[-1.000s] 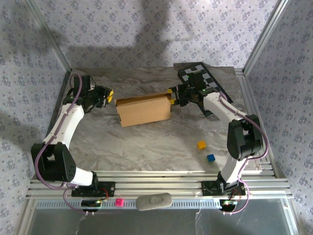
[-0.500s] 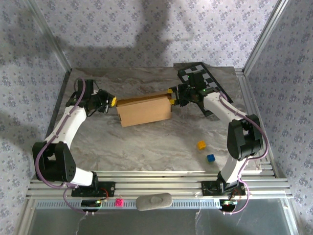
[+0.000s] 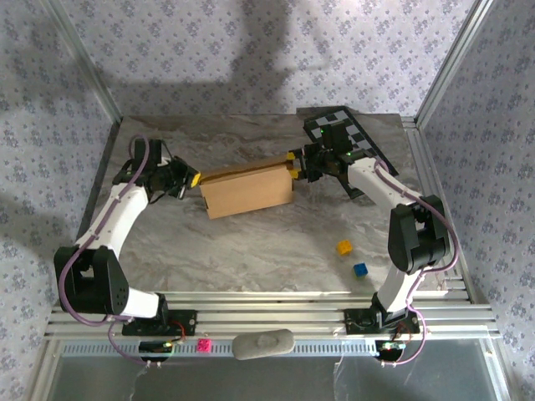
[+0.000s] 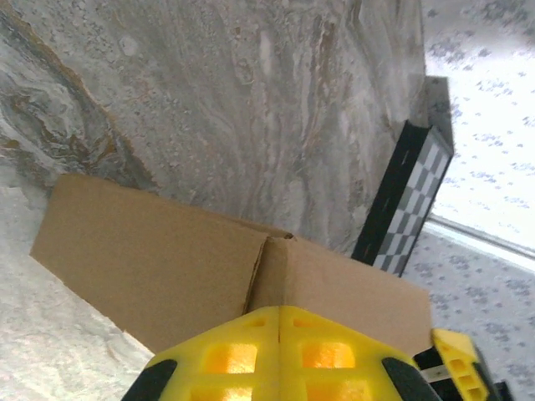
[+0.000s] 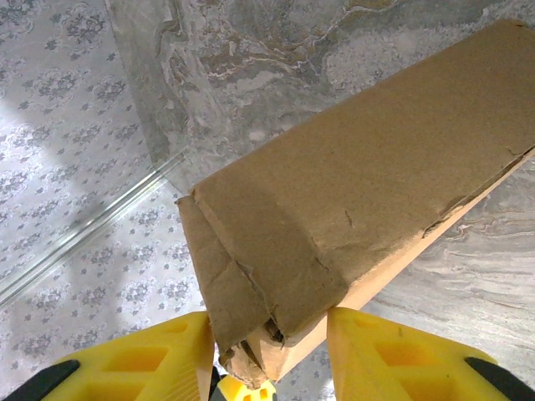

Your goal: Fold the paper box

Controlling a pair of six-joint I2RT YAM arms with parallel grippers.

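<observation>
**Box nearly closed, ends still need attention**

The paper box point(image 3: 247, 190) lies in the middle of the table point(image 3: 251, 251), well apart from the yellow cube point(image 3: 344, 247) and the blue cube point(image 3: 360, 270) nearer the arm bases. The checkered board point(image 3: 343, 134) leans at the far right corner. The cardboard already has the form of a tall, narrow rectangular box with just a gap left open along its top, so most of the folding appears done.

What seems left is closing the top and tidying the two short ends. In the right wrist view, the end of the box is crumpled. Layers of cardboard bunch at the corner and a ragged edge pokes out below, so the flap there does not look cleanly tucked. In the left wrist view, a seam shows where two panels meet on the near face. The panels are close together but not quite flush.

The right gripper point(image 3: 292, 167) has its yellow fingers on either side of the box's right end and grips it between them. The left gripper point(image 3: 192, 178) sits just beside the box's left end. Its fingers are pressed together on nothing, which suits pushing a flap rather than grasping one.

The box is the only container here. It is nearly closed over, so whether anything lies inside cannot be told.
</observation>
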